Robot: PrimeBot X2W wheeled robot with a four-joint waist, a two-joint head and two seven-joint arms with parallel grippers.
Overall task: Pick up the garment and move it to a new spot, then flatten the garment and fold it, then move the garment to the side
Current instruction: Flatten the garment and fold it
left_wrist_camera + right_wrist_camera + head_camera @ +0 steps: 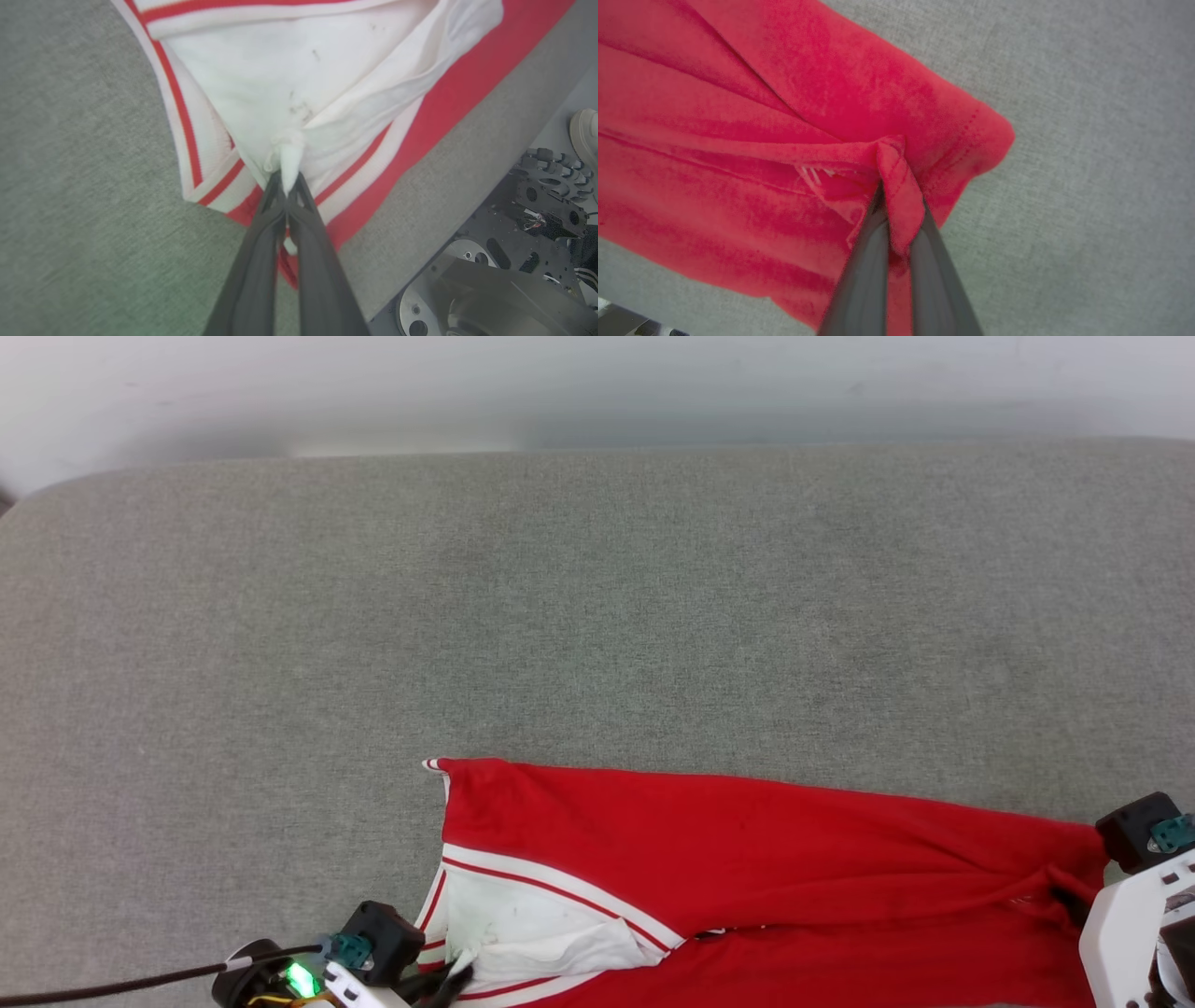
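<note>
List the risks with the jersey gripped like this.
The left gripper pinches only a small tuft of white neckline fabric; it may slip free. The right gripper clamps a bunched red fold, so creases may form. The garment lies near the edge of the grey surface and could slide off.

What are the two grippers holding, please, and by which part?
Both hold the garment: left gripper pinches white neckline fabric, right gripper a red fold by the hem.

head camera looks down on the grey cloth-covered bench (597,616); both wrist cameras sit close over the red V-necked shirt (747,840) all three share.
</note>
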